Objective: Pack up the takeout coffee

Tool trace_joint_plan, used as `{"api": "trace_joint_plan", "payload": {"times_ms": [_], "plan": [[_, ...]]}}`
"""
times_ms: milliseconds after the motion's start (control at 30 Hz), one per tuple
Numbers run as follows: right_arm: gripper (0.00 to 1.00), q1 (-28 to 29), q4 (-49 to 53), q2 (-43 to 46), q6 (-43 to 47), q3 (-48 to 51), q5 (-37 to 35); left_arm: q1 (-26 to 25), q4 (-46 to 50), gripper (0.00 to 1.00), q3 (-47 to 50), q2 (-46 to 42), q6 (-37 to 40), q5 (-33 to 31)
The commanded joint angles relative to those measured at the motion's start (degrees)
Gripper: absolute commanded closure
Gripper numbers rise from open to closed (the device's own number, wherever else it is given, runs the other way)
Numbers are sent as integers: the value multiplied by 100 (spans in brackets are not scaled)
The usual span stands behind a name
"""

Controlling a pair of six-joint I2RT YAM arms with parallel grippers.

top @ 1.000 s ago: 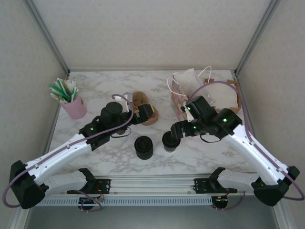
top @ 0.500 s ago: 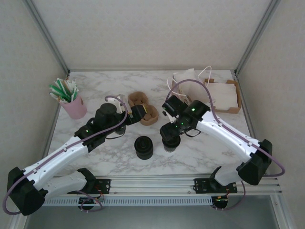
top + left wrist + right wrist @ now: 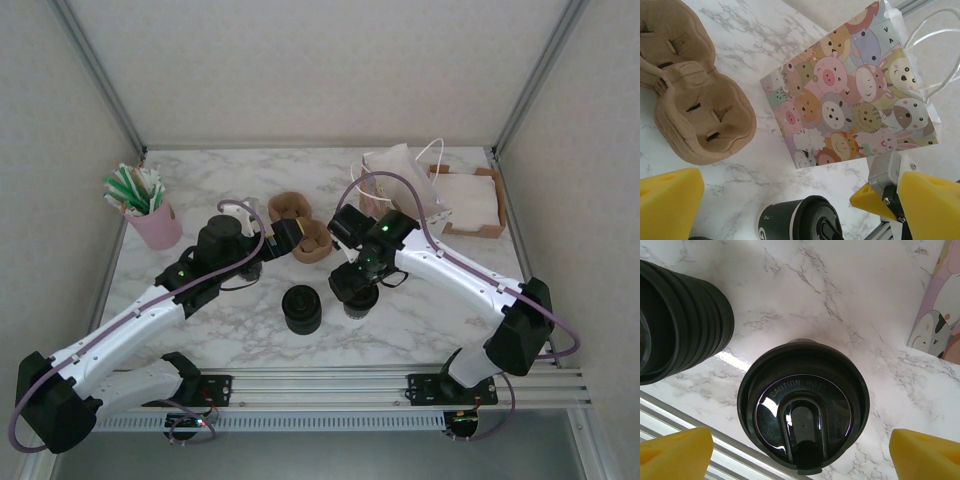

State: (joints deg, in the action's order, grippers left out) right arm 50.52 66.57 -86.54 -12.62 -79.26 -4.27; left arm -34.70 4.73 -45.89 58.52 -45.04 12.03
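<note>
R gripper [image 3: 799, 456] hung w/ jaws wide apart over the takeout coffee [image 3: 803, 410], upright on the marble table [image 3: 850, 300] btwn lid stack [image 3: 682, 325] & cartoon bag [image 3: 850, 95]. L gripper [image 3: 777, 195] was likewise spread, empty, near cup carrier [image 3: 695, 100].

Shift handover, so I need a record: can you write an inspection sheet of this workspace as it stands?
Surface: marble table, no spill seen.
Job's things: takeout coffee upright with its lid on, standing on the table near the animal-print gift bag, not in it.
Clutter: stack of black lids; brown cup carrier; pink cup of green and white sticks; cardboard box of white paper.
Grippers: left gripper open and empty; right gripper open above the coffee, a pad on either side, not touching.
Cables: purple cables looped along both arms.
Surroundings: pale walls, metal frame posts; nothing else seen.
</note>
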Motion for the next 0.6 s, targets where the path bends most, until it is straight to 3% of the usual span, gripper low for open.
{"api": "trace_joint_plan", "payload": {"times_ms": [0, 567], "plan": [[8, 71, -56, -5, 4, 66, 19, 52, -187, 0, 37, -16, -55, 208], [6, 70, -28, 173, -62, 254, 134, -140, -370, 0, -132, -130, -353, 451]]}}
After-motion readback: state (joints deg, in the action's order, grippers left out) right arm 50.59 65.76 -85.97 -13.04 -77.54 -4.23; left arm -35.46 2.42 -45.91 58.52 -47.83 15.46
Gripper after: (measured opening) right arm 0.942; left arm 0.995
